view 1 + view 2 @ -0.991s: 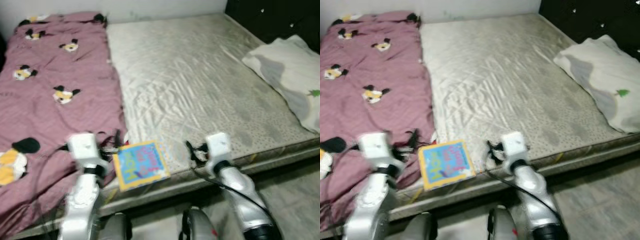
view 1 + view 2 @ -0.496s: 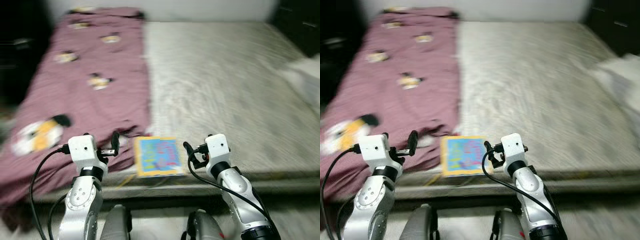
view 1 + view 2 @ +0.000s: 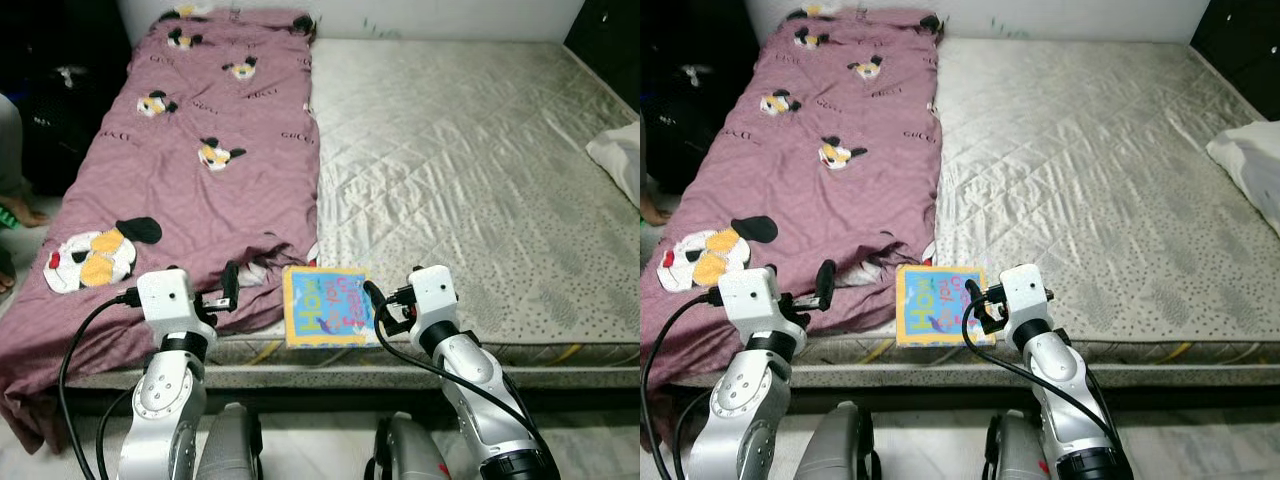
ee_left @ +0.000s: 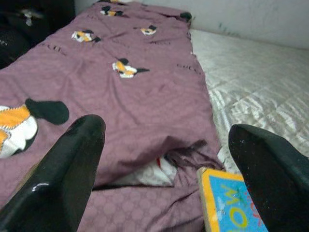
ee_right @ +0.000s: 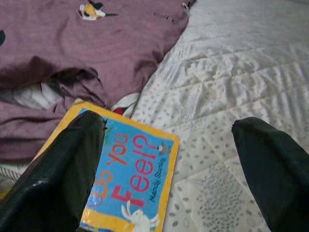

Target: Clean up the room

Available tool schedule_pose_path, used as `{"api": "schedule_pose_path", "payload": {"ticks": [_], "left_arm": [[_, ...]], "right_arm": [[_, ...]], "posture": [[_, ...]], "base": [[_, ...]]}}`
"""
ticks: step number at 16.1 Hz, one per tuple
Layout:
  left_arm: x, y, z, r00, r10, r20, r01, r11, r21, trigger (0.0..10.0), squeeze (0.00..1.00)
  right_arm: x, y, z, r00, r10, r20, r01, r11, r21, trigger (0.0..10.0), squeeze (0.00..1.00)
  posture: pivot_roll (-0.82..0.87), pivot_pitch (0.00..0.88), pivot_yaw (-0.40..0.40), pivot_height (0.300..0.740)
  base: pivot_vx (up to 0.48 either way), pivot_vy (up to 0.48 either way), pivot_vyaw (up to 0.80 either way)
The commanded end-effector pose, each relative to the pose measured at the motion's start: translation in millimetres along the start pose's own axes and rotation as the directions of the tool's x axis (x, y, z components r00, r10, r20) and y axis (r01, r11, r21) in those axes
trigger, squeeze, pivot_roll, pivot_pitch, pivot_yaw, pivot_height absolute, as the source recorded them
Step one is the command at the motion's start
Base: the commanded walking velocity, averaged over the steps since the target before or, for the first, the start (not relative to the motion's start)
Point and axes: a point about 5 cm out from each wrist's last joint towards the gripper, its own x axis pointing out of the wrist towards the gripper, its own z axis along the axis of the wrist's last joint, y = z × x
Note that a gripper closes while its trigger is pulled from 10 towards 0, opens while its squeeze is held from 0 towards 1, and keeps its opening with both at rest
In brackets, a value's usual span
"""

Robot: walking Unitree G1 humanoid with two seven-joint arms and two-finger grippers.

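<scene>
Both jaws stood apart, empty. Right gripper hovered just beside the book, which lay flat at the mattress edge against the blanket; a clumsy nudge risked sliding it off the bed.

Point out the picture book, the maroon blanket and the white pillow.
picture book (image 3: 328, 305), left eye view, centre of its blue cover.
maroon blanket (image 3: 215, 195), left eye view, its plain middle stretch.
white pillow (image 3: 1252, 165), right eye view, its visible corner at the bed's edge.
</scene>
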Motion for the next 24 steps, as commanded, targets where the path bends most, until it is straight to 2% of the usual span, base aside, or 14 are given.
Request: {"api": "schedule_pose_path", "payload": {"ticks": [1, 3, 5, 6, 8, 9, 11, 13, 18, 20, 22, 24], "left_arm": [[-0.7, 4.4, -3.9, 0.999, 0.036, -0.033, -0.035, 0.999, 0.017, 10.0, 0.0], [0.5, 7.4, -4.1, 0.998, 0.047, -0.041, -0.047, 0.999, 0.005, 10.0, 0.0], [2.6, 10.8, -4.6, 0.997, 0.06, -0.056, -0.06, 0.998, 0.004, 10.0, 0.0], [7.7, 16.3, -7.5, 0.992, 0.084, -0.095, -0.083, 0.996, 0.015, 10.0, 0.0], [12.7, 23.1, -7.7, 0.99, 0.091, -0.109, -0.092, 0.996, -0.001, 10.0, 0.0], [16.6, 27.2, -9.9, 0.985, 0.093, -0.146, -0.095, 0.995, -0.013, 10.0, 0.0], [20.1, 28.0, -16.1, 0.976, 0.093, -0.196, -0.098, 0.995, -0.018, 10.0, 0.0], [23.0, 25.8, -11.7, 0.979, 0.081, -0.185, -0.088, 0.996, -0.031, 10.0, 0.0], [30.4, 10.1, -21.5, 0.975, 0.007, -0.223, -0.03, 0.995, -0.096, 10.0, 0.0], [41.4, 2.9, -18.8, 0.979, -0.033, -0.203, 0.01, 0.993, -0.114, 10.0, 0.0], [53.7, -3.8, -20.8, 0.974, -0.063, -0.218, 0.041, 0.994, -0.106, 10.0, 0.0], [66.1, -21.1, -24.1, 0.964, -0.135, -0.231, 0.103, 0.984, -0.144, 10.0, 0.0]], "right_arm": [[-2.0, -0.3, -3.6, 1.0, -0.003, -0.011, 0.004, 1.0, 0.006, 10.0, 0.0], [-3.5, -2.3, -1.3, 1.0, -0.009, 0.004, 0.009, 1.0, 0.008, 10.0, 0.0], [-4.9, -5.8, 0.7, 1.0, -0.024, 0.008, 0.024, 1.0, 0.005, 10.0, 0.0], [-6.4, -12.5, 3.0, 0.999, -0.033, 0.016, 0.033, 0.999, -0.007, 10.0, 0.0], [-10.8, -22.4, 5.3, 0.998, -0.06, 0.023, 0.061, 0.998, -0.021, 10.0, 0.0], [-16.7, -32.8, 6.4, 0.996, -0.083, 0.023, 0.084, 0.995, -0.052, 10.0, 0.0], [-27.1, -47.1, -2.4, 0.993, -0.115, -0.005, 0.115, 0.99, -0.077, 10.0, 0.0], [-32.3, -54.1, -0.1, 0.991, -0.134, -0.008, 0.133, 0.988, -0.079, 10.0, 0.0], [-42.3, -65.1, -3.5, 0.984, -0.175, -0.028, 0.171, 0.979, -0.114, 10.0, 0.0], [-48.8, -70.0, -1.7, 0.977, -0.212, -0.033, 0.206, 0.969, -0.133, 10.0, 0.0], [-62.4, -75.3, -3.0, 0.972, -0.231, -0.048, 0.221, 0.961, -0.164, 10.0, 0.0], [-76.7, -73.6, 0.6, 0.973, -0.223, -0.053, 0.211, 0.961, -0.177, 10.0, 0.0]], "posture": [[0.01, 0.132, -0.013, 0.585], [0.0, 0.14, -0.014, 0.555], [0.0, 0.143, -0.016, 0.555], [-0.01, 0.148, -0.018, 0.555], [-0.03, 0.153, -0.016, 0.555], [-0.04, 0.157, -0.015, 0.555], [-0.04, 0.168, -0.018, 0.555], [-0.05, 0.174, -0.038, 0.555], [-0.09, 0.206, -0.028, 0.555], [-0.13, 0.229, -0.043, 0.555], [-0.16, 0.24, -0.06, 0.555], [-0.19, 0.245, -0.064, 0.555]], "base": [[0.0, 0.0, 0.0], [0.0, 0.0, 0.0], [0.0, 0.0, 0.0], [0.0, 0.0, 0.0], [0.0, 0.0, 0.0], [0.0, 0.0, 0.0], [0.0, 0.0, 0.0], [0.0, 0.0, 0.0], [0.0, 0.0, 0.0], [0.0, 0.0, 0.0], [0.0, 0.0, 0.0], [0.0, 0.0, 0.0]]}}
